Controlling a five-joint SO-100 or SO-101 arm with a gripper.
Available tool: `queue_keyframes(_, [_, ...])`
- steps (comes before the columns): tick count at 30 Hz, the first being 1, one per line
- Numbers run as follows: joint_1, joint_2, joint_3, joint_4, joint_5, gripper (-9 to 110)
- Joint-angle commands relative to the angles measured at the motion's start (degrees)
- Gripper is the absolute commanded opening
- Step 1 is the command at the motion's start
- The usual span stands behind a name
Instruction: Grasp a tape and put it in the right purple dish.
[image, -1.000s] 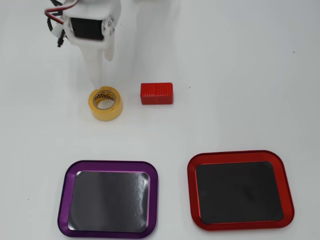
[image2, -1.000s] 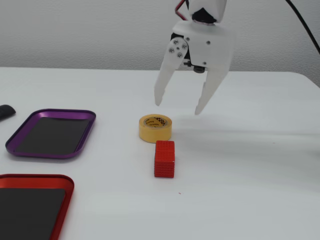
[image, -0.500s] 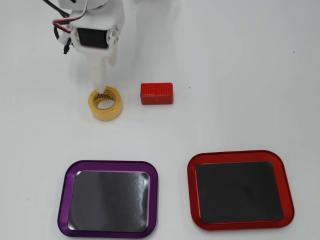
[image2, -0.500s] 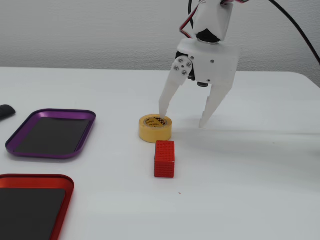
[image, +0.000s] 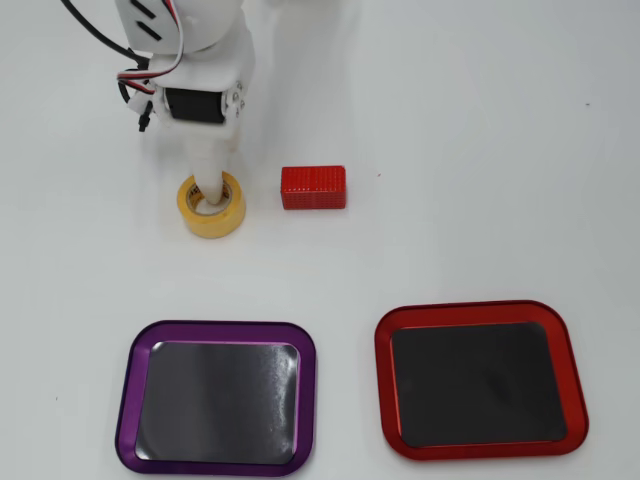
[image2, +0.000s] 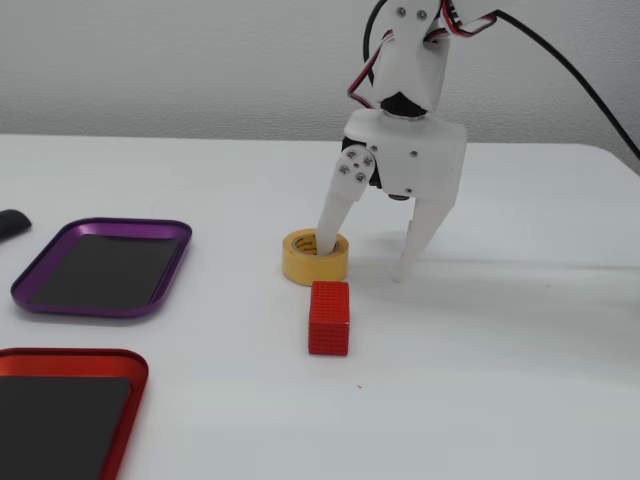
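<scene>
The yellow tape (image: 228, 212) lies flat on the white table, left of a red ribbed block (image: 313, 187). My gripper (image: 210, 165) is open and stands down over the roll. In the fixed view, one finger (image2: 331, 222) reaches into the core of the tape (image2: 312, 268). The other finger (image2: 415, 245) comes down outside the roll, to its right, so the gripper (image2: 365, 258) straddles the roll's wall. The purple dish (image: 125, 400) sits at the lower left of the overhead view, empty; in the fixed view the purple dish (image2: 120, 223) is on the left.
A red-rimmed dish (image: 380, 380) lies to the right of the purple one in the overhead view, also empty. In the fixed view the red block (image2: 329, 317) sits just in front of the tape. A dark object (image2: 10, 223) shows at the left edge.
The gripper has come down from above the table, still open. One finger now sits inside the tape's core. The tape has nudged slightly; the block and dishes have not moved.
</scene>
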Motion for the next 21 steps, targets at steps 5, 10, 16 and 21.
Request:
queue_keyframes(5, [-0.7,-1.1,-0.8,0.0,0.5,-1])
queue_keyframes(10, [-0.9,3.3,-2.8,2.9,0.7,-1])
queue_keyframes(16, [-6.2,21.9,-2.6,5.8,0.6,-1])
queue_keyframes(21, [-13.3,38.4,-2.4,3.4,0.2,-1])
